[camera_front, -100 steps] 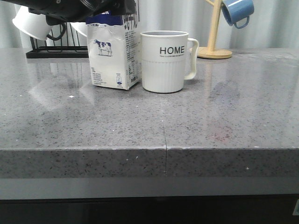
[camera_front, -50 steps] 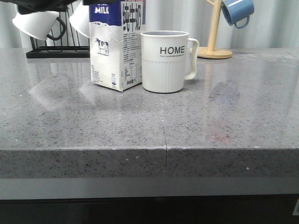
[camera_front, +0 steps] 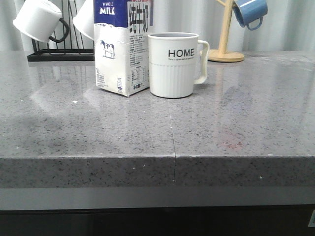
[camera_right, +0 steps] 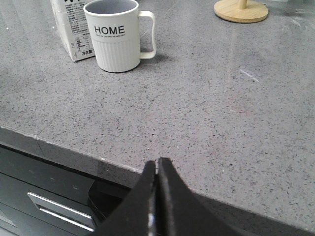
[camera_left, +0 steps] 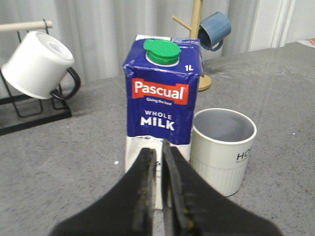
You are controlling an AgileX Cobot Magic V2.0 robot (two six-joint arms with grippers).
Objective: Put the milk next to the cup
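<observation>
The milk (camera_front: 123, 46), a tall white carton with a dark blue top and a cow picture, stands upright on the grey counter (camera_front: 221, 128). It is right beside the off-white ribbed "HOME" cup (camera_front: 173, 64), on the cup's left, almost touching it. In the left wrist view my left gripper (camera_left: 157, 157) hangs above and in front of the milk (camera_left: 162, 98) and cup (camera_left: 224, 147), jaws nearly together and empty. My right gripper (camera_right: 156, 164) is shut and empty over the counter's front edge, well short of the cup (camera_right: 115, 37) and milk (camera_right: 69, 29). Neither gripper shows in the front view.
A black rack (camera_front: 59, 54) with white black-handled mugs (camera_front: 38, 20) stands at the back left. A wooden mug tree (camera_front: 226, 34) with a blue mug (camera_front: 250, 12) stands at the back right. The counter's front edge (camera_front: 172, 157) has a seam.
My left arm, which was over the top of the milk, has risen out of the front view. The carton stays standing beside the cup, slightly shifted.
</observation>
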